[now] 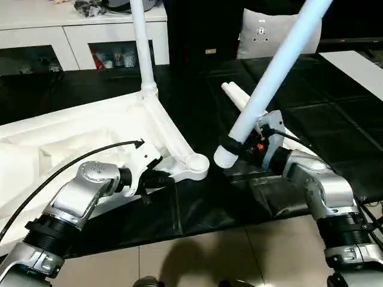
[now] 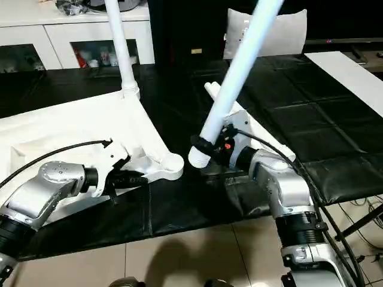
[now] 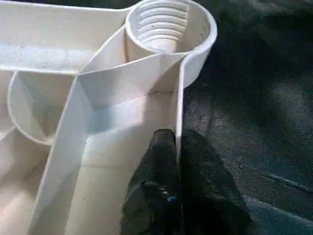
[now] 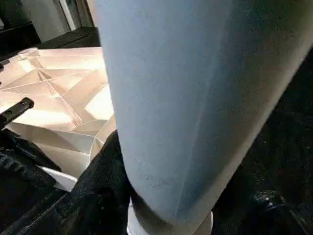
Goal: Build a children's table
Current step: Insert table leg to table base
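Observation:
The white tabletop (image 1: 72,137) lies ribbed side up on the black work table. One white leg (image 1: 141,42) stands upright in its far corner socket. The near corner socket (image 1: 197,162), threaded inside (image 3: 164,24), holds nothing. My left gripper (image 1: 157,179) is shut on the tabletop's side wall just left of that socket, its fingers (image 3: 164,161) pinching the wall. My right gripper (image 1: 239,149) is shut on a second leg (image 1: 275,66), tilted up to the right. That leg's lower end (image 1: 226,156) hangs a little to the right of the near socket. More loose legs (image 1: 234,94) lie behind it.
The black work table's front edge (image 1: 209,224) runs just before both arms, with tiled floor (image 1: 209,257) below. A white cabinet (image 1: 78,33) stands at the back left and a pale cushion (image 1: 263,36) at the back. A white board (image 1: 359,67) lies at the far right.

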Tool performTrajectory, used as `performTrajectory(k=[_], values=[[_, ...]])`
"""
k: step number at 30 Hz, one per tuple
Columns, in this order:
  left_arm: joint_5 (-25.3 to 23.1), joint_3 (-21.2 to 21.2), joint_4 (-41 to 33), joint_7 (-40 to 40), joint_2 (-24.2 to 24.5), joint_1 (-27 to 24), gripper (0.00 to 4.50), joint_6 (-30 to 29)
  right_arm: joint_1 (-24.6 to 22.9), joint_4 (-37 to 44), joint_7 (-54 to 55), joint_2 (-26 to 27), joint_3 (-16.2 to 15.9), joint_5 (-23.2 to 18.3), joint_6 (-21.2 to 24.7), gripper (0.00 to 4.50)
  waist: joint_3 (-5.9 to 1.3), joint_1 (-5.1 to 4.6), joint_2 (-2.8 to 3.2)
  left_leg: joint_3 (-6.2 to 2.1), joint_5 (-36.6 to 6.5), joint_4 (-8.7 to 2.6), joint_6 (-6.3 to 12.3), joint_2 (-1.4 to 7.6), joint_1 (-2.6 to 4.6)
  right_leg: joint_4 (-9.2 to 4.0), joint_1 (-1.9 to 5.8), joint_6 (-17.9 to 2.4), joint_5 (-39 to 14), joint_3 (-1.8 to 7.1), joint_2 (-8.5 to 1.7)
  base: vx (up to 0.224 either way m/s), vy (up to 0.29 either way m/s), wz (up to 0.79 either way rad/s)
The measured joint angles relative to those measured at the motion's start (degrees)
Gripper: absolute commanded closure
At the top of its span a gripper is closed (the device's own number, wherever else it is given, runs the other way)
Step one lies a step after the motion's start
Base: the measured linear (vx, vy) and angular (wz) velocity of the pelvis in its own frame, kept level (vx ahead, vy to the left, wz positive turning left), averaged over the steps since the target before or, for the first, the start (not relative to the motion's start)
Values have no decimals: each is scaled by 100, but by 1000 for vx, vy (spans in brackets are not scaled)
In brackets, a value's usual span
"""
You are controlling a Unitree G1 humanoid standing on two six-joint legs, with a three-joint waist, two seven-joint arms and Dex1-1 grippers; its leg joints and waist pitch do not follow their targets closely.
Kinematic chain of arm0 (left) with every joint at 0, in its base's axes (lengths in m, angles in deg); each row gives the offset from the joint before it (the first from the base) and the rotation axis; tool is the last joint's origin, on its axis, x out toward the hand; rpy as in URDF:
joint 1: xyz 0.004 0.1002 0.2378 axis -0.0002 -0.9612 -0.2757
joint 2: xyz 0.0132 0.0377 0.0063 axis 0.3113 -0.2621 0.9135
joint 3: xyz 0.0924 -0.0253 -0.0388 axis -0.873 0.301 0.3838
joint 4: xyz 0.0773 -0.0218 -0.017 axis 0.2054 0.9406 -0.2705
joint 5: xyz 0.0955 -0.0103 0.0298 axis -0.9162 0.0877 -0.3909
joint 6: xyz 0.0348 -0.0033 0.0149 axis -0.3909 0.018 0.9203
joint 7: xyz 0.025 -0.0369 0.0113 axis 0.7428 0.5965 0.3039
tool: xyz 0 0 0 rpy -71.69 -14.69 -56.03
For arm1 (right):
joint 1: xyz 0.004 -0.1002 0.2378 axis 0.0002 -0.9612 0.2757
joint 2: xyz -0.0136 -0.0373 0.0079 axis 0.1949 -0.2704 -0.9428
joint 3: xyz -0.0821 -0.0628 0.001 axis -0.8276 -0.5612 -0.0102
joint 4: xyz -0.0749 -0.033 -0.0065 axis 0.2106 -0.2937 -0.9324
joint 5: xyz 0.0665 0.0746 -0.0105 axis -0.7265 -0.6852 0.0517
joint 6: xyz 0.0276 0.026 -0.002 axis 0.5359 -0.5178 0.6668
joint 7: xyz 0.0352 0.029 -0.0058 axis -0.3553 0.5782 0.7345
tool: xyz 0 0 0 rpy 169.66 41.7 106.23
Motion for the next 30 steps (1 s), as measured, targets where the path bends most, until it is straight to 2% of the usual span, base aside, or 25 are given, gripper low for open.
performTrajectory(k=[2, 8, 14, 18, 19, 22, 30], values=[[-39, -3, 1, -7, -2, 0, 450, 43, 0, 0, -20, -14, 2, -2, 1, 263, 0, -1, 0, 0, 0, 0, 0, 0, 0, 0, 0, 0, 0, 0, 0, 0, 0, 0], [-294, -79, 229, -157, -30, 33, 450, 740, 2, 194, -272, -123, 51, -189, 65, 263, 0, 7, 1, 0, 0, -4, 0, 0, -1, -2, -1, 0, 0, 0, 0, 0, 0, 0], [-531, -328, 584, -350, -289, 261, 450, 1276, -5, 521, -751, -357, 108, -424, 223, 263, -8, 162, 15, 5, 0, -1, 1, -2, -2, -5, 5, 1, 0, 0, -8, 0, 0, 0], [-574, -591, 587, -566, -480, 354, 450, 1366, -35, 741, -1042, -655, -204, -345, 422, 263, -21, 310, 35, 18, 1, -1, 3, -2, 4, -6, 15, 2, -1, 1, -16, 0, 0, 0], [-586, -631, 585, -621, -523, 369, 450, 1371, -33, 726, -1055, -663, -284, -289, 428, 263, -22, 320, 37, 19, 1, -1, 3, -2, 6, -6, 18, 2, -1, 1, -16, 0, 0, 0], [-590, -745, 525, -823, -574, 369, 450, 1371, 1, 507, -1072, -658, -555, -58, 428, 263, -24, 317, 40, 22, 2, -1, 3, -1, 28, -5, 36, 2, -1, 1, -17, 0, 0, 0], [-666, -788, 571, -917, -651, 379, 450, 1441, 214, 372, -1300, -767, -791, 101, 505, 263, -31, 298, 22, 25, 1, -1, 3, -1, 49, -13, 60, 9, -5, 1, -17, 0, 0, 0]])
